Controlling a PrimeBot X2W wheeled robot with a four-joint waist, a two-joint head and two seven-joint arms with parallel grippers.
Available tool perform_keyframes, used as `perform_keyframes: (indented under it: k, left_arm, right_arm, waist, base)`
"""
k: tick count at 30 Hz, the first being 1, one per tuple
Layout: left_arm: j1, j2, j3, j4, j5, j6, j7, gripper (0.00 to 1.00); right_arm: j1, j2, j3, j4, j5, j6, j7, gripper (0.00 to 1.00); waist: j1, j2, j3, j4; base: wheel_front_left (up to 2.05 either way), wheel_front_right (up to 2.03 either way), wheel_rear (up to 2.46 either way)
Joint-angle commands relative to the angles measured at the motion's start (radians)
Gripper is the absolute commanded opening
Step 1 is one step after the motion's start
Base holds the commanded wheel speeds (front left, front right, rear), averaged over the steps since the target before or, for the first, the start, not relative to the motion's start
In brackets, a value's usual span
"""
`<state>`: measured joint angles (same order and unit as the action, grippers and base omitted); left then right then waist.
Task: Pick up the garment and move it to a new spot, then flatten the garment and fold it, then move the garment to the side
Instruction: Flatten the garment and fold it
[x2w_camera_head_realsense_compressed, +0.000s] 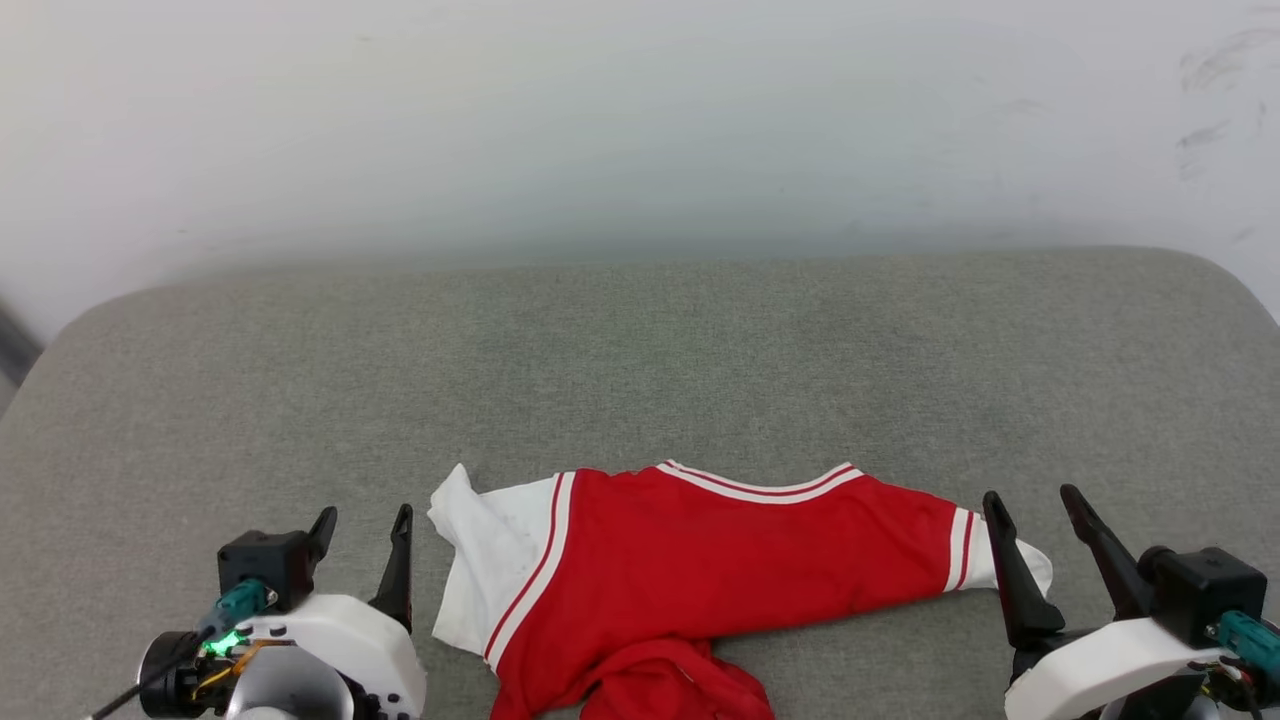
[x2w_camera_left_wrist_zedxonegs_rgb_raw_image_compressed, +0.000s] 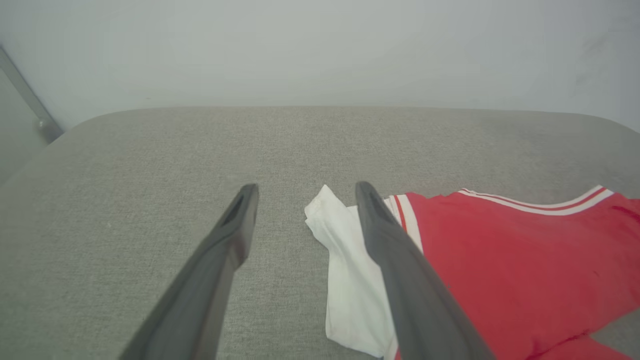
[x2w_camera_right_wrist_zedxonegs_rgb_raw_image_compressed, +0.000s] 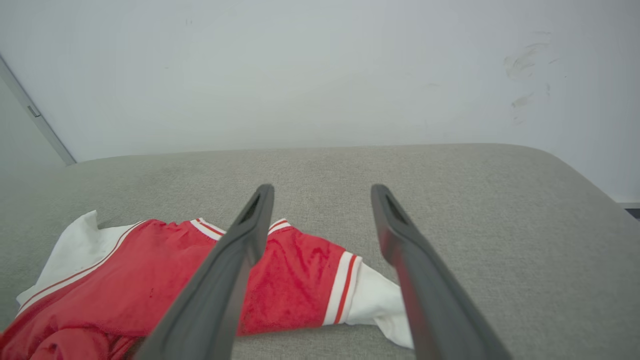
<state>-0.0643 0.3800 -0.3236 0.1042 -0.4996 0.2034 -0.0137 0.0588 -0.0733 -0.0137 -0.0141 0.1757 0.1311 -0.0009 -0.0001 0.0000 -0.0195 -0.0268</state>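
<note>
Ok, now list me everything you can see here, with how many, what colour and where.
garment: one, red with white sleeves and red-white striped trim, lying across the near middle of the padded surface, bunched at its near edge.
padded surface: one, grey fabric, under the garment.
wall: one, white, behind the surface.
scuff marks: a few, grey, on the wall's right side.
left gripper: one, dark fingers, open, beside the garment's left-hand sleeve.
right gripper: one, dark fingers, open, at the garment's right-hand sleeve.
</note>
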Motion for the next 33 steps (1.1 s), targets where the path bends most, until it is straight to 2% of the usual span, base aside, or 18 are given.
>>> perform_keyframes:
  k: [1, 3, 7, 12, 20, 24, 25, 26, 27, 28, 33]
  left_arm:
    - [-0.017, 0.006, -0.002, 0.001, -0.008, -0.004, 0.009, 1.00]
    - [-0.042, 0.017, -0.010, 0.011, -0.017, -0.021, 0.053, 1.00]
    - [-0.132, 0.046, -0.021, 0.057, -0.056, -0.083, 0.160, 1.00]
    - [-0.247, 0.084, -0.038, 0.158, -0.118, -0.156, 0.341, 1.00]
    - [-0.331, 0.126, -0.061, 0.299, -0.204, -0.201, 0.609, 1.00]
    - [-0.319, 0.128, -0.086, 0.358, -0.242, -0.202, 0.746, 0.98]
    - [-0.316, 0.125, -0.091, 0.368, -0.253, -0.201, 0.778, 0.59]
    - [-0.311, 0.125, -0.096, 0.376, -0.258, -0.198, 0.799, 0.42]
    - [-0.307, 0.125, -0.102, 0.381, -0.259, -0.195, 0.816, 0.11]
    - [-0.306, 0.120, -0.102, 0.382, -0.267, -0.197, 0.824, 0.00]
    - [-0.313, 0.106, -0.089, 0.378, -0.240, -0.171, 0.737, 0.00]
  right_arm:
    - [0.012, 0.004, 0.002, -0.009, 0.000, -0.001, -0.004, 1.00]
    - [0.020, 0.008, 0.007, -0.023, -0.006, -0.001, 0.003, 1.00]
    - [-0.005, 0.012, 0.020, -0.052, -0.009, -0.001, 0.006, 1.00]
    - [-0.055, 0.010, 0.050, -0.051, -0.010, -0.001, 0.000, 1.00]
    - [-0.099, 0.013, 0.062, -0.008, 0.001, -0.001, -0.030, 1.00]
    - [-0.111, 0.016, 0.069, 0.013, 0.010, -0.001, -0.045, 1.00]
    - [-0.115, 0.017, 0.071, 0.016, 0.013, -0.001, -0.048, 1.00]
    - [-0.120, 0.017, 0.074, 0.021, 0.016, -0.001, -0.052, 1.00]
    - [-0.121, 0.018, 0.075, 0.026, 0.017, -0.001, -0.053, 1.00]
    - [-0.123, 0.018, 0.075, 0.029, 0.017, -0.001, -0.055, 1.00]
    - [-0.128, 0.019, 0.078, 0.051, 0.029, -0.001, -0.057, 1.00]
  waist:
    - [0.0001, 0.0000, 0.005, -0.009]
    - [0.0001, 0.0000, 0.015, -0.023]
    - [0.0001, 0.0000, 0.069, -0.056]
    - [0.0001, 0.0000, 0.134, -0.105]
    - [0.0001, 0.0000, 0.192, -0.153]
    - [0.0001, 0.0000, 0.209, -0.164]
    - [0.0001, 0.0000, 0.213, -0.166]
    - [0.0001, 0.0000, 0.216, -0.167]
    - [0.0001, 0.0000, 0.218, -0.167]
    - [0.0001, 0.0000, 0.220, -0.167]
    - [0.0001, 0.0000, 0.216, -0.157]
  base:
    - [0.00, 0.00, 0.00]
    - [0.00, 0.00, 0.00]
    - [0.00, 0.00, 0.00]
    - [0.00, 0.00, 0.00]
    - [0.00, 0.00, 0.00]
    - [0.00, 0.00, 0.00]
    - [0.00, 0.00, 0.00]
    - [0.00, 0.00, 0.00]
    - [0.00, 0.00, 0.00]
    - [0.00, 0.00, 0.00]
    - [0.00, 0.00, 0.00]
